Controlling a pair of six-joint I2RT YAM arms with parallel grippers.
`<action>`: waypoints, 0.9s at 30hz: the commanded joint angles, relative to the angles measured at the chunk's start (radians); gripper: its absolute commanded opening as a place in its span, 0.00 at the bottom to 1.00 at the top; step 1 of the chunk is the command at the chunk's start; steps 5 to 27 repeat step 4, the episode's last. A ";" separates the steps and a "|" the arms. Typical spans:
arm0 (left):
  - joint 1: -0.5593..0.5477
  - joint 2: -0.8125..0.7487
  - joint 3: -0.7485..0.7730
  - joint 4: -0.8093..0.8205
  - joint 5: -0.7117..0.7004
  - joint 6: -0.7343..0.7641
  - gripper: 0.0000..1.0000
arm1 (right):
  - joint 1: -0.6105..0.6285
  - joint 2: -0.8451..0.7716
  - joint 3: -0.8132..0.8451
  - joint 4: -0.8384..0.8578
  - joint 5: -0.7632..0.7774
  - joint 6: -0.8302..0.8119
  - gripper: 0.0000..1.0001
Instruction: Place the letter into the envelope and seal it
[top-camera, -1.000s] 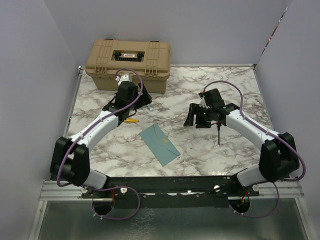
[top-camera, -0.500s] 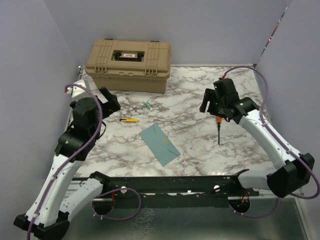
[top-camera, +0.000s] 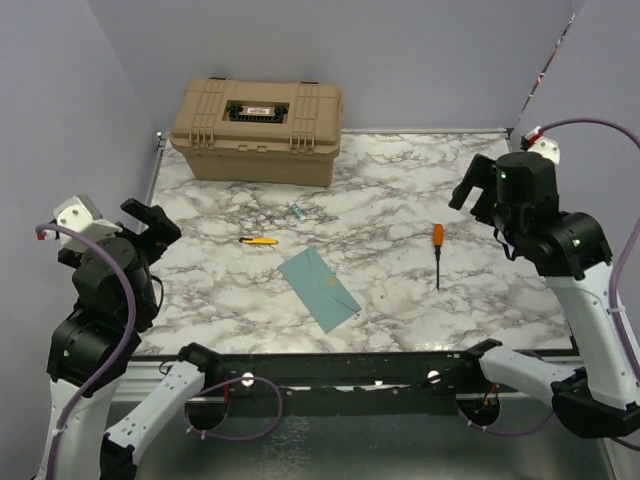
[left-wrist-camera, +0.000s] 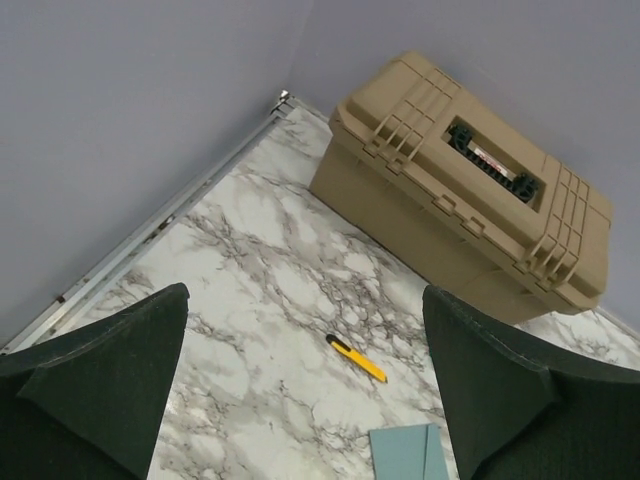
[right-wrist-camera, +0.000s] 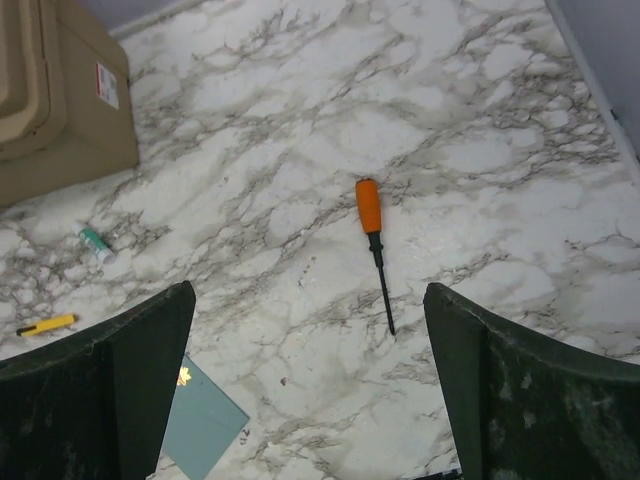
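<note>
Outward, both end effectors (top-camera: 153, 219) (top-camera: 473, 186) hover raised, open.

A tan case (top-camera: 258, 130), yellow cutter (top-camera: 258, 240), small teal tube (top-camera: 297, 211) and orange-handled screwdriver (top-camera: 437, 254) lie on marble table (top-camera: 400, 190).

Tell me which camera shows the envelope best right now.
Top external: the whole envelope lies flat and unobstructed there. Left wrist catches only a corner of it at the picture's bottom edge. Right wrist shows one end, cut off by the frame.
</note>
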 joint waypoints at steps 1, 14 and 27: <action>0.000 -0.047 0.042 -0.091 -0.060 0.005 0.99 | 0.005 -0.053 0.097 -0.092 0.113 -0.026 1.00; 0.000 -0.048 0.061 -0.110 -0.046 0.000 0.99 | 0.005 -0.072 0.115 -0.075 0.092 -0.027 1.00; 0.000 -0.048 0.061 -0.110 -0.046 0.000 0.99 | 0.005 -0.072 0.115 -0.075 0.092 -0.027 1.00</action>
